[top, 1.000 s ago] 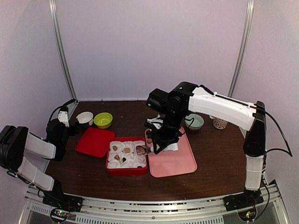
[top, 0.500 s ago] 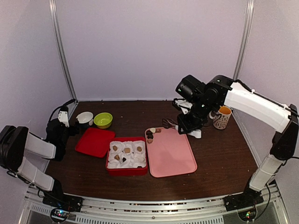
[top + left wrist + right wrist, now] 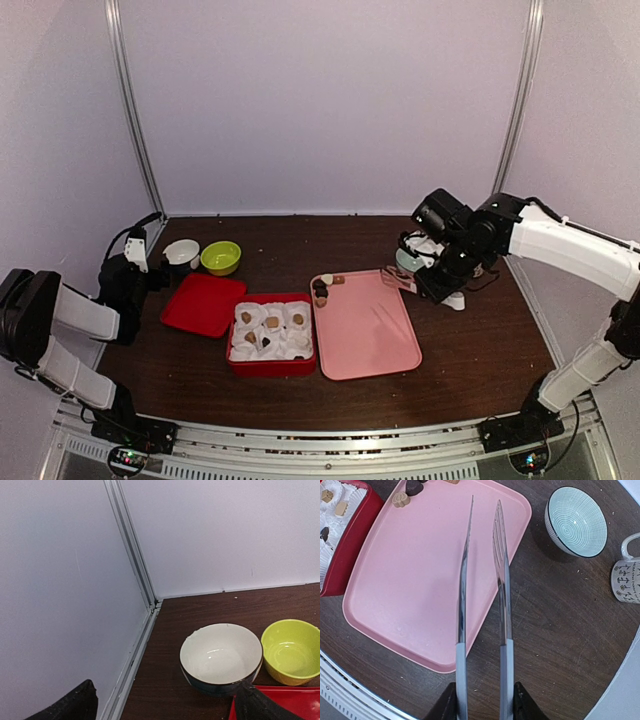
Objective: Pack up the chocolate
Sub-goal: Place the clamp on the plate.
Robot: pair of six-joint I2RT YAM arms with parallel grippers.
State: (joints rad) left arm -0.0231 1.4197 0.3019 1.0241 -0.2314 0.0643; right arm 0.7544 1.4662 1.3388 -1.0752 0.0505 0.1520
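Note:
Chocolate pieces sit in white paper cups in the red box [image 3: 272,364], seen in the top view [image 3: 270,322] and the right wrist view [image 3: 327,496]. A few more chocolates lie on the far left corner of the pink tray [image 3: 375,340], also in the right wrist view [image 3: 400,499]. My right gripper [image 3: 436,284] [image 3: 483,706] is shut on the handles of long metal tongs [image 3: 463,580]. The tong arms stand apart and empty over the tray's right edge. My left gripper [image 3: 152,268] [image 3: 165,711] is open and empty at the far left, by a white bowl [image 3: 221,655].
A green bowl [image 3: 292,650] stands beside the white bowl [image 3: 181,251]. A red lid [image 3: 203,305] lies left of the red box. A patterned bowl [image 3: 576,521] and a mug [image 3: 627,582] stand right of the pink tray. Walls and a metal post [image 3: 135,555] close the back left corner.
My right arm has swung right and back with the tongs, from over the red box's right edge to the tray's right side. The left arm has not moved.

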